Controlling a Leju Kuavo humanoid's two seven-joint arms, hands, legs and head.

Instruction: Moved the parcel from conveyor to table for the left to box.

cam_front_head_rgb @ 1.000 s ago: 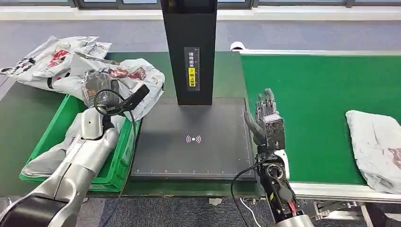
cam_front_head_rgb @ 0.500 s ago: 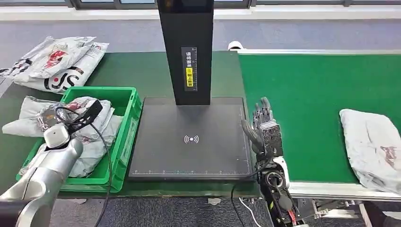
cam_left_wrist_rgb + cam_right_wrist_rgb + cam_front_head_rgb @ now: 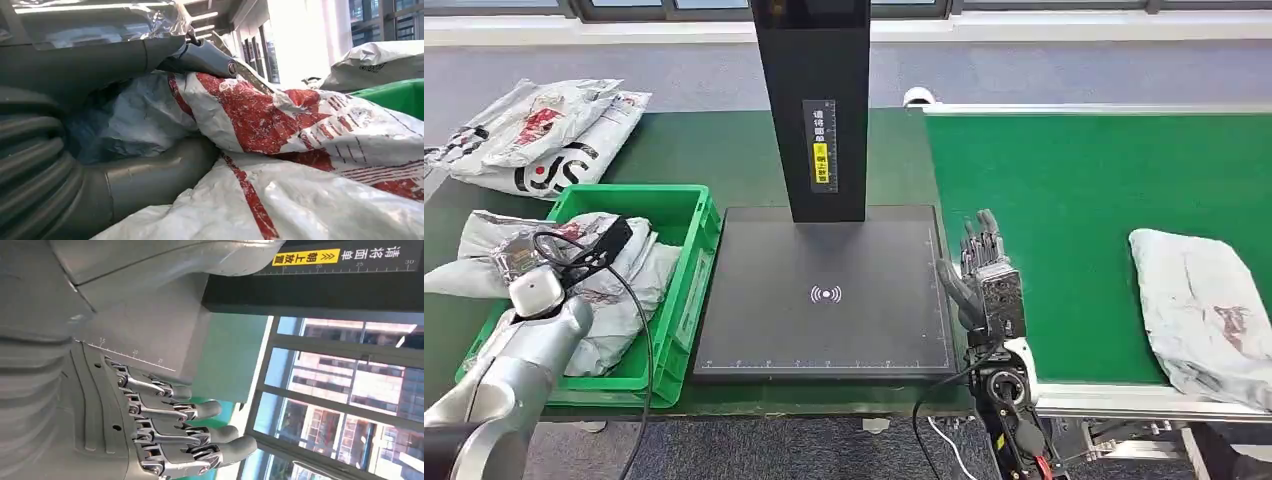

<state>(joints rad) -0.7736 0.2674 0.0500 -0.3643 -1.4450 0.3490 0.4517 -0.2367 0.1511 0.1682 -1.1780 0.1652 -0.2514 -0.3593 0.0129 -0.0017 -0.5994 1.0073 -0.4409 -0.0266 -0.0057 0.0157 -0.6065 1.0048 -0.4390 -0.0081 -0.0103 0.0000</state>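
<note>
Head view: right hand (image 3: pixel 986 275) empty, fingers apart, upright at belt (image 3: pixel 1074 180) edge; parcel (image 3: pixel 1209 315) at 3 o'clock, well apart, may overshoot reach. Left hand (image 3: pixel 125 125) clamps bag (image 3: pixel 310 130) in bin (image 3: pixel 686 290); could snag on release.

parcel (image 3: pixel 1209 310) — grey, red print | crate (image 3: pixel 686 262) — green | belt (image 3: pixel 1084 190) — green

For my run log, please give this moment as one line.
left hand: holds parcel in green bin | right hand: open, empty | next parcel: on conveyor

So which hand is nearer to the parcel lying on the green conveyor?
Right. The right hand stands at the conveyor's near edge, apart from the parcel; the left hand is in the green crate.
</note>
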